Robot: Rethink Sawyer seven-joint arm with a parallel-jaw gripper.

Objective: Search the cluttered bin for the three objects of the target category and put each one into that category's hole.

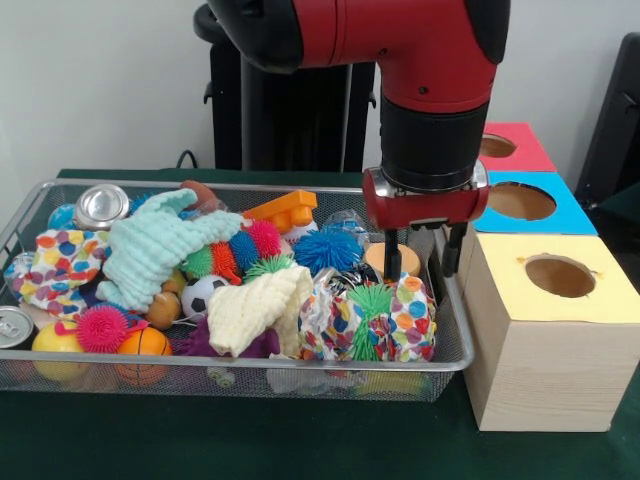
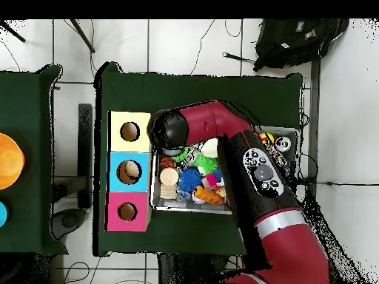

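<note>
Over the basket's right end, the pincer [image 1: 418, 262] hangs with fingers apart.
A dotted cloth [image 1: 60, 268] lies far left of it, another [image 1: 370, 320] just below; the yellow box's hole [image 1: 560, 276] sits right.

Even, soft room light falls from above, bright enough to read every colour. The silver can [image 1: 101, 205] in the upper left catches a small white glare. A shadow sits under the basket [image 1: 300, 374] on the dark green table [image 1: 250, 440]. The front view looks slightly soft.
</note>
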